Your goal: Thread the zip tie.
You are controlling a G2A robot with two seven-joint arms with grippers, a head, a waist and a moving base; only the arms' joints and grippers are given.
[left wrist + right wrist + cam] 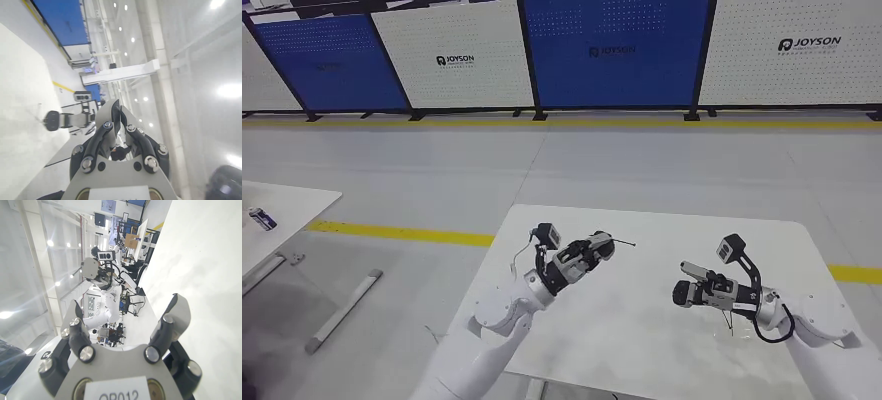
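From above, the left claw [603, 244] is hovering over the desk [642, 340], its forearm angling in from the desk's near edge. It is clamping the zip tie [623, 240], which is sticking out toward the right claw [680, 281]. In the left wrist view, the pads [116, 113] are pressing together. In the right wrist view, the right claw's fingers [178, 306] are standing wide apart, turned sideways above the desk.

The table [642, 330] is plain white, the zip tie [624, 241] above it thin and black, the left gripper [119, 108] and right gripper [125, 300] silver-grey with black links [98, 136] and cross-hatched black pads [115, 113], and beyond the table a yellow stripe [402, 233] crosses the grey floor [542, 170] before dotted blue and white panels [617, 50].
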